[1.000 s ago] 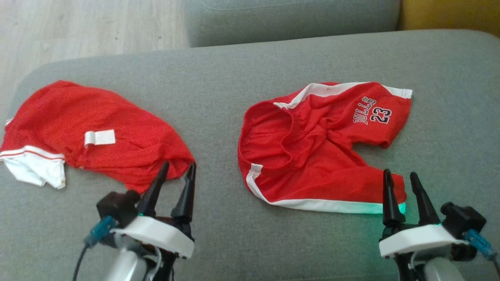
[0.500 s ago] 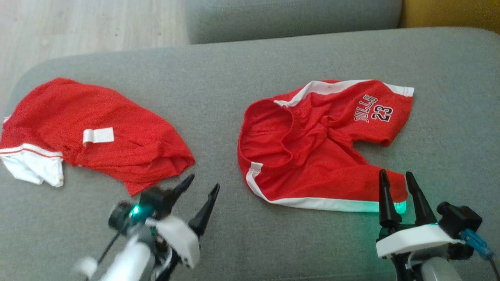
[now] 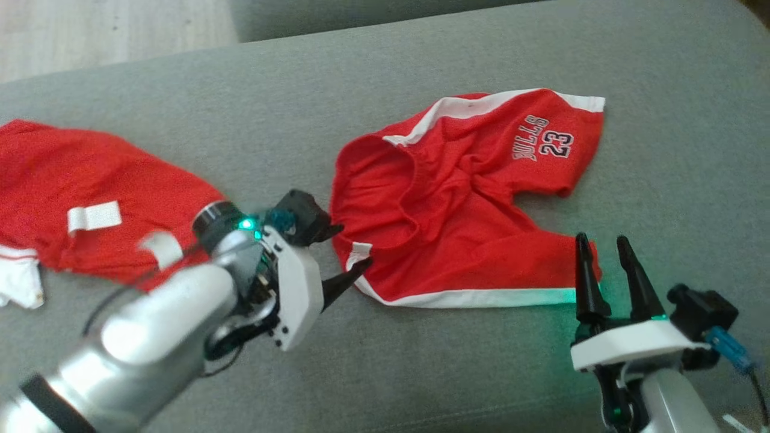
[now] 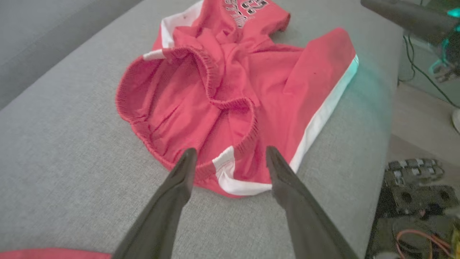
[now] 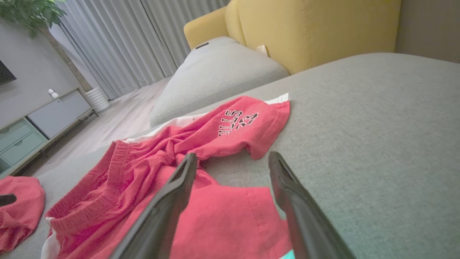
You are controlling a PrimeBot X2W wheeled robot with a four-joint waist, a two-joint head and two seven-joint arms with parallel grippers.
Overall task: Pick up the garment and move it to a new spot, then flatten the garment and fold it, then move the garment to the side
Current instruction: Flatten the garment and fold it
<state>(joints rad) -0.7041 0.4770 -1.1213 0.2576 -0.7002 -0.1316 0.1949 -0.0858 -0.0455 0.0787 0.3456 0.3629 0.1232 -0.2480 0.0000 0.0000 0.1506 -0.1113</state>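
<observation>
Crumpled red mesh shorts with white side stripes [image 3: 457,198] lie on the grey fabric sofa seat [image 3: 481,373]. The left gripper [image 3: 354,245], jaws spread, aims at their waistband corner [image 4: 222,165], likely to pinch it. The right gripper [image 3: 600,237], equally spread, hovers at a leg hem [image 5: 251,216].

Left end effector [image 4: 230,151] gapes — tips over red shorts [image 4: 230,82].

Soft, even daylight falls on the grey sofa cushion [image 3: 421,72], leaving only faint shadows under the folds of the red shorts [image 3: 457,240]. A green glow from the right end effector [image 3: 600,239] tints the white hem [image 3: 529,296]. The left forearm [image 3: 150,325] is smeared and unsharp. Both wrist views bow at the edges, and there the colours look washed and the fingers [image 4: 169,205] soft.
</observation>
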